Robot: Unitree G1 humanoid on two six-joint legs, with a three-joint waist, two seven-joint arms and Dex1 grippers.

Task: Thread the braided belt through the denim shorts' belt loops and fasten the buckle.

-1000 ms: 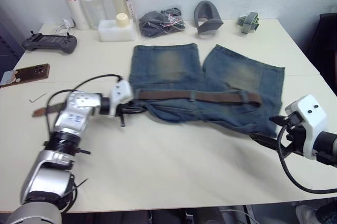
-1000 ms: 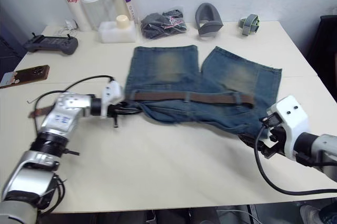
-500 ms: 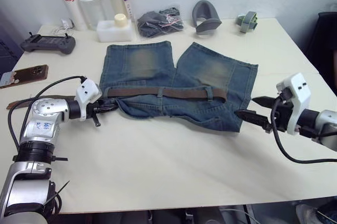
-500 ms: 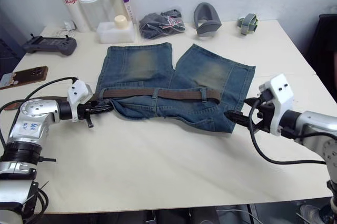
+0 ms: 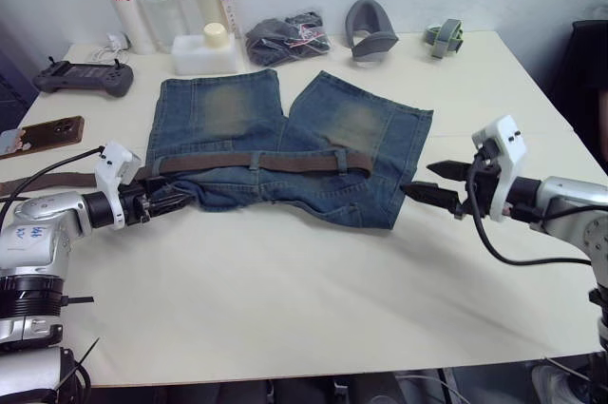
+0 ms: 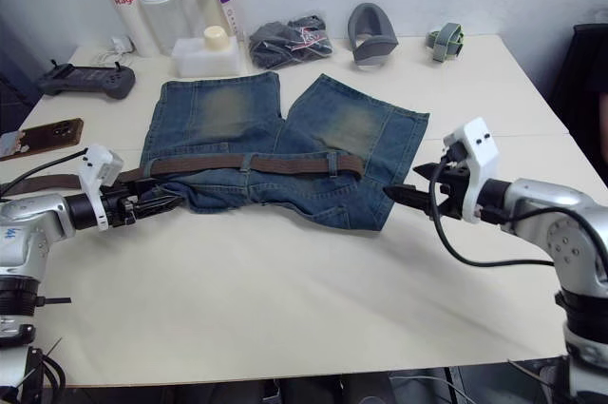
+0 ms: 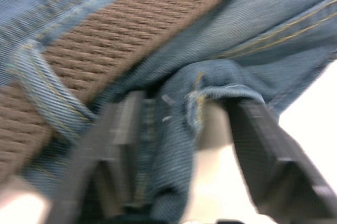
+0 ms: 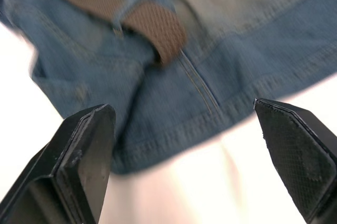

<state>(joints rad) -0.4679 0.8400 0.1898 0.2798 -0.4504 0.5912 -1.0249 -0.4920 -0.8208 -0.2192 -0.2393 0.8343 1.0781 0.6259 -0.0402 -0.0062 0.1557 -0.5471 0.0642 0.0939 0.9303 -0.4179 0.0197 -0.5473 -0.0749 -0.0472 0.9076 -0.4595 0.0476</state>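
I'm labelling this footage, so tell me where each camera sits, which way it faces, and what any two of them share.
Left eye view: on the head, facing forward and down over the table; both arms show, the left gripper at the denim shorts.
Right eye view: the head camera's other eye, same scene, with the right gripper open.
Left wrist view: along the left gripper's fingers, with a denim fold between them beside the braided belt.
Right wrist view: between its own open fingers, facing the shorts' edge and the belt's end.
Shared: all four show shorts and belt.
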